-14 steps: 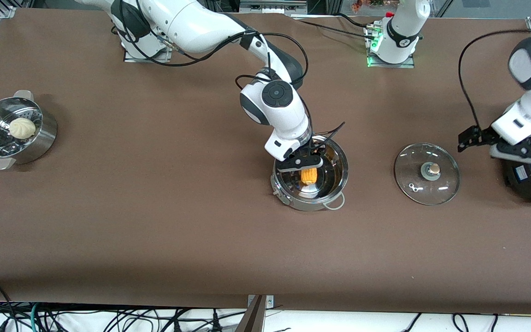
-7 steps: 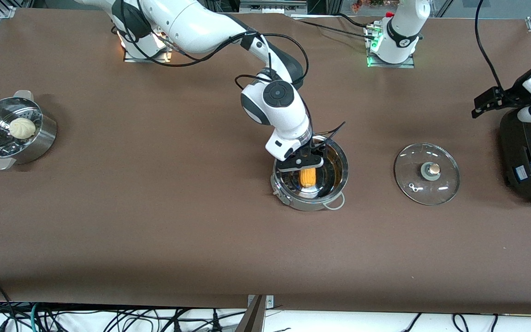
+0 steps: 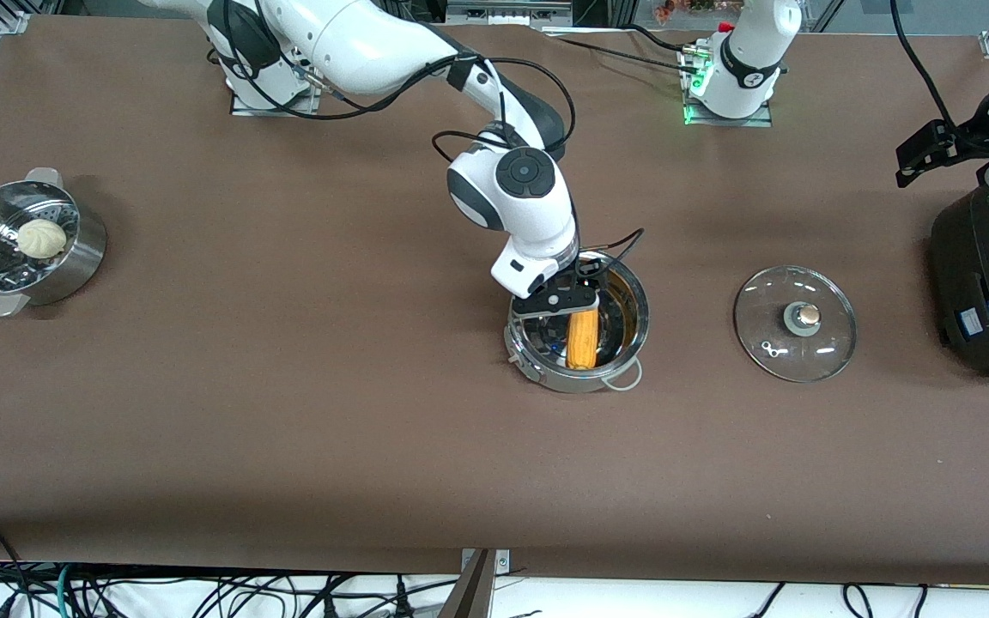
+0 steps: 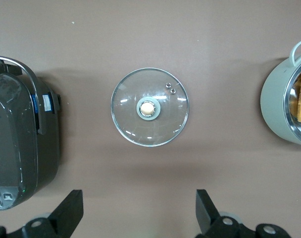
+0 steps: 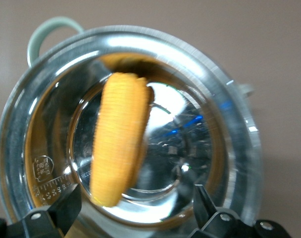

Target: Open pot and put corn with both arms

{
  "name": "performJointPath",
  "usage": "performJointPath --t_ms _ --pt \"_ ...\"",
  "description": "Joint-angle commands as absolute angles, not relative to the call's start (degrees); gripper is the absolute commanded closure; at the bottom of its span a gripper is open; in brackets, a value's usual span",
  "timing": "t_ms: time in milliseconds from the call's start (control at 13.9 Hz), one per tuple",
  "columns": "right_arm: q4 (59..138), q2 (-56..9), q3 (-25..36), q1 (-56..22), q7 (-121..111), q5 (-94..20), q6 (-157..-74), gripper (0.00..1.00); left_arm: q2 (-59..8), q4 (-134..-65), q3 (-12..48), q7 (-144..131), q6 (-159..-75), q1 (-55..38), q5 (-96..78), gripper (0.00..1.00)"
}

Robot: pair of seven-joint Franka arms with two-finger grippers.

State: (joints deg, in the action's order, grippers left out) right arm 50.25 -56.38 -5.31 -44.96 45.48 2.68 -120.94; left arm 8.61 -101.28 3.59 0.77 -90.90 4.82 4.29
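The shiny steel pot (image 3: 639, 322) stands uncovered mid-table. The yellow-orange corn (image 3: 582, 339) lies loose inside it, and in the right wrist view the corn (image 5: 118, 139) rests across the pot's bottom inside the rim (image 5: 239, 129). My right gripper (image 3: 559, 302) hangs open just over the pot; its fingers (image 5: 66, 208) stand wide and touch nothing. The glass lid (image 3: 795, 343) with its round knob lies flat on the table toward the left arm's end. My left gripper (image 3: 924, 154) is raised and open, looking down on the lid (image 4: 140, 129) with nothing between its fingers (image 4: 71, 210).
A large black cooker (image 3: 988, 292) sits at the left arm's end of the table, beside the lid. A steel steamer pot (image 3: 82, 257) holding a white bun (image 3: 41, 238) stands at the right arm's end. Brown tabletop lies bare nearer the front camera.
My right gripper opened and let go of the corn, which dropped flat into the pot. The left arm lifted and drew back from beside the lid toward the cooker's end.
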Motion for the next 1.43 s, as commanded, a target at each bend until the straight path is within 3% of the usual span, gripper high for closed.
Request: performJointPath --t_ms 0,287,430,789,1004,1363 --pt "50.80 -48.54 -4.66 -41.59 38.63 3.17 -112.62 0.00 7.47 -99.67 1.50 0.44 -89.65 4.48 4.32 0.00" --pt "50.80 -41.07 -4.13 -35.70 31.11 2.72 -98.73 0.00 7.47 -99.58 1.76 0.44 -89.39 4.57 3.00 0.00" --pt "50.80 -37.90 -0.63 -32.63 30.24 2.29 -90.40 0.00 7.47 -99.49 1.93 0.70 -88.59 5.01 0.71 0.00" --pt "50.80 -32.97 1.31 -23.21 19.09 2.81 -78.07 0.00 7.47 -99.49 2.02 0.79 -88.42 5.01 -0.35 0.00" --pt "55.17 -27.27 3.17 -15.95 19.43 2.03 -77.78 0.00 7.38 -99.41 2.11 0.70 -88.42 5.01 -0.26 0.00" --pt "77.40 -12.59 1.93 -1.88 19.07 0.80 -88.84 0.00 7.38 -99.40 2.28 0.62 -88.42 4.83 -0.26 0.00"
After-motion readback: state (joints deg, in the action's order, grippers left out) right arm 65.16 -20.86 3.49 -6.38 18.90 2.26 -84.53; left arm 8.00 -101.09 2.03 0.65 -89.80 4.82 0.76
